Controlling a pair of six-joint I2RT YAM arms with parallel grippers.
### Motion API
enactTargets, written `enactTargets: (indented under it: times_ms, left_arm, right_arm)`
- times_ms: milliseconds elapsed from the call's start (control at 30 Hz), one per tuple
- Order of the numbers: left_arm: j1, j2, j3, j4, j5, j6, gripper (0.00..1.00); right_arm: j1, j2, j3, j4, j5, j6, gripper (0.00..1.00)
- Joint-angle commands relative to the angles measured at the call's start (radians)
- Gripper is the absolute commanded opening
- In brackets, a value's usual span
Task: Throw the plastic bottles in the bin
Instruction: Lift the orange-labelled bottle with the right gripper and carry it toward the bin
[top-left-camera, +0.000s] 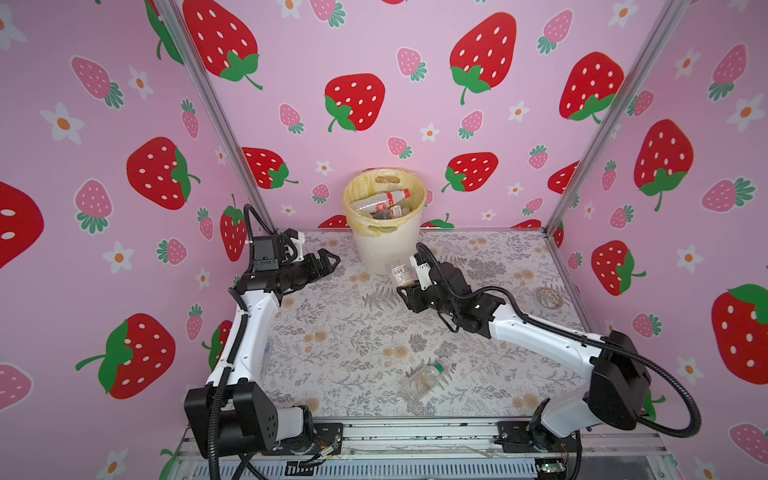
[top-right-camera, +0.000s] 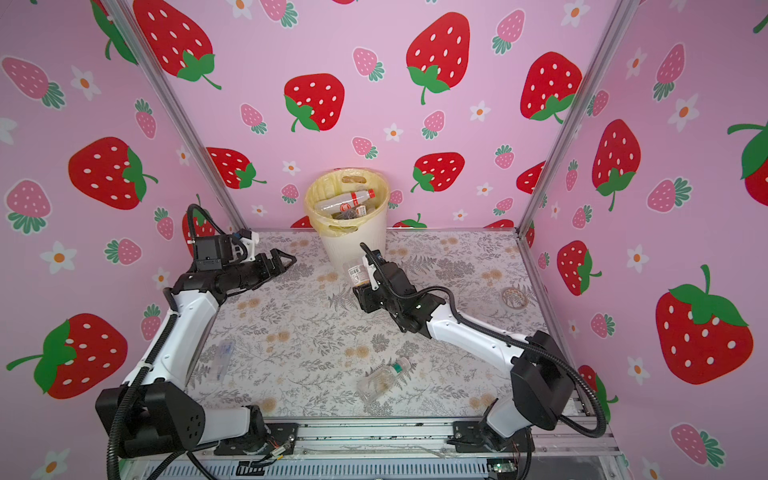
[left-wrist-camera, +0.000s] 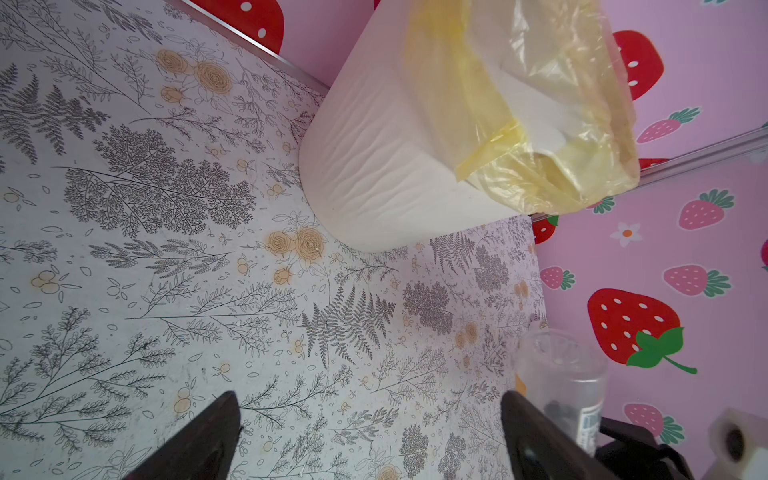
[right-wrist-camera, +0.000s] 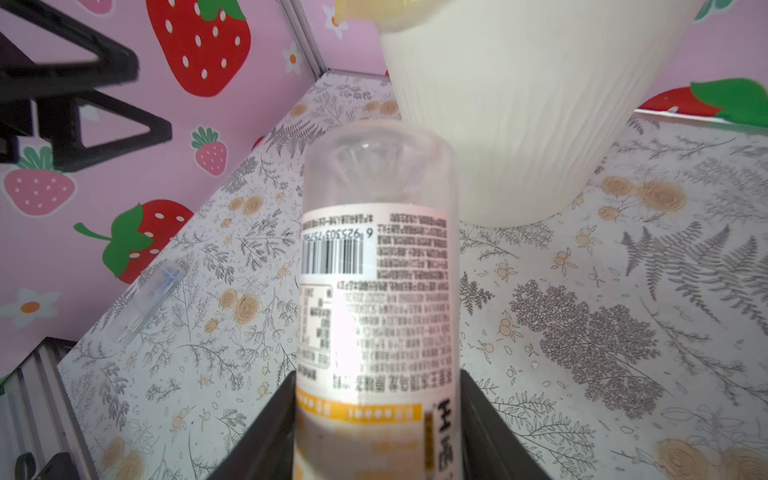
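We see bottles (top-left-camera: 384, 201) in the bin (top-left-camera: 386, 249); right hand (right-wrist-camera: 376, 419) grips a labelled bottle (right-wrist-camera: 374, 291); left hand (top-left-camera: 331, 261) open, empty; two loose bottles (top-left-camera: 424, 380) lie lower-frame.

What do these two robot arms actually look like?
The left arm and right arm match: white rounded shells between chunky black joint housings, with a black ribbed cable hose running along each. The left gripper and right gripper are black, each with two angular fingers. No markings are readable.
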Motion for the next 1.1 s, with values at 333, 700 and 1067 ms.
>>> enactTargets:
  times_ms: [333,700,1067]
  left_arm:
    - [0.006,0.004,-0.013,0.018,0.01,0.003,0.99]
    - [0.005,0.006,-0.016,0.024,0.019,0.0,0.99]
    - [0.004,0.008,-0.018,0.035,0.042,-0.014,0.99]
  right_arm:
    - [-0.017,-0.213,-0.048,0.031,0.136,-0.052,0.53]
    - [-0.02,-0.384,-0.212,0.102,0.186,-0.054,0.56]
    - [-0.019,-0.407,-0.224,0.136,0.2,-0.063,0.56]
